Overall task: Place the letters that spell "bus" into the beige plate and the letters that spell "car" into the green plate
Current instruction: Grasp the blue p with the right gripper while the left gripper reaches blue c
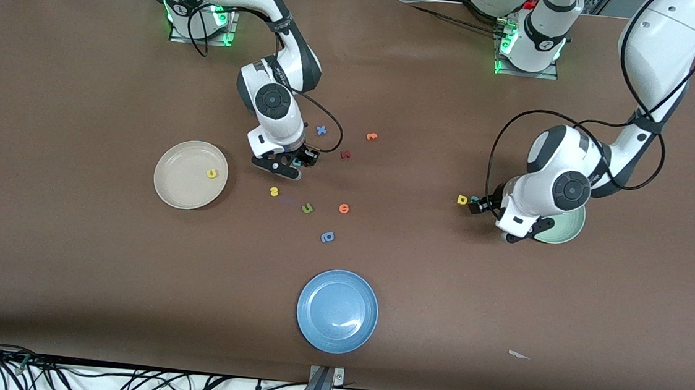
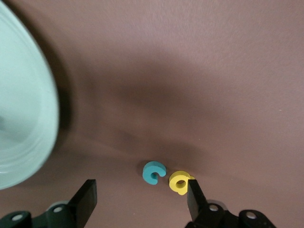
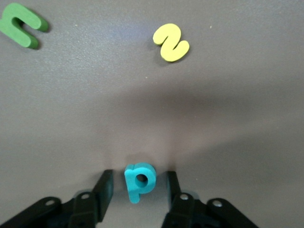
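The beige plate (image 1: pixel 189 195) holds a yellow "u" (image 1: pixel 211 174). Beside it, toward the table's middle, my right gripper (image 1: pixel 293 164) (image 3: pixel 138 176) is down at the table, open, with the teal "b" (image 3: pixel 139 180) between its fingers and a gap on each side. The yellow "s" (image 1: pixel 274 192) (image 3: pixel 171 43) lies nearer the front camera. My left gripper (image 1: pixel 482 207) (image 2: pixel 140 197) stands wide open beside the green plate (image 1: pixel 568 231) (image 2: pixel 23 118), which the arm partly hides. The teal "c" (image 2: pixel 153 172) and the yellow "a" (image 1: pixel 462 200) (image 2: pixel 179 182) lie just off its fingertips, the "a" below one finger (image 2: pixel 194 194).
A green "u" (image 1: pixel 307 208) (image 3: pixel 21 24), an orange letter (image 1: pixel 344 208) and a blue rounded letter (image 1: pixel 327 237) lie mid-table. A blue "x" (image 1: pixel 321 130), another orange letter (image 1: pixel 371 137) and a red one (image 1: pixel 345 155) lie nearer the bases. A blue plate (image 1: pixel 337 311) sits near the front edge.
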You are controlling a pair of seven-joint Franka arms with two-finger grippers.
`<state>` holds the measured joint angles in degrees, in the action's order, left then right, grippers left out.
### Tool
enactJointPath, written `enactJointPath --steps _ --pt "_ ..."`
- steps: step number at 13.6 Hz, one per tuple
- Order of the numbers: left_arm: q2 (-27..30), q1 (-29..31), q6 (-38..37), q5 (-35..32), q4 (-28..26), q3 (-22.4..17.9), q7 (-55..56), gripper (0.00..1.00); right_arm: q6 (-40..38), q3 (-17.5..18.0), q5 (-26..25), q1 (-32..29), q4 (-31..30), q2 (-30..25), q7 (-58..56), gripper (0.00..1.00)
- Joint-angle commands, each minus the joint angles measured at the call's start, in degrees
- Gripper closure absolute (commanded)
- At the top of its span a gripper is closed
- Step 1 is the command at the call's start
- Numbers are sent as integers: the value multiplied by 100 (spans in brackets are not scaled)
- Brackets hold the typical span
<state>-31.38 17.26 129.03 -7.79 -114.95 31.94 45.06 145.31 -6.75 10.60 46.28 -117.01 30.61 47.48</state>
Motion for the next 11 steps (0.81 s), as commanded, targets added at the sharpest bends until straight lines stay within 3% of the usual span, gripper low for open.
enactJointPath --steps 1,3,6,8,11 --pt "-79 -47 280 -12 -150 -21 144 19 112 -64 -76 100 -32 24 24 68" --pt "-79 -47 412 -99 -325 -30 144 21 103 -72 -76 100 -24 7 7 80" --pt "-123 -3 413 -583 -396 -21 126 21 -202 -291 -128 91 20 -238 -203 83" --pt "-123 -21 395 -583 -414 -21 47 21 -1053 -738 -601 91 134 -633 -930 83" --pt "-202 -30 395 -618 -414 -21 38 21 -1987 -1625 -647 83 223 -846 -2413 83"
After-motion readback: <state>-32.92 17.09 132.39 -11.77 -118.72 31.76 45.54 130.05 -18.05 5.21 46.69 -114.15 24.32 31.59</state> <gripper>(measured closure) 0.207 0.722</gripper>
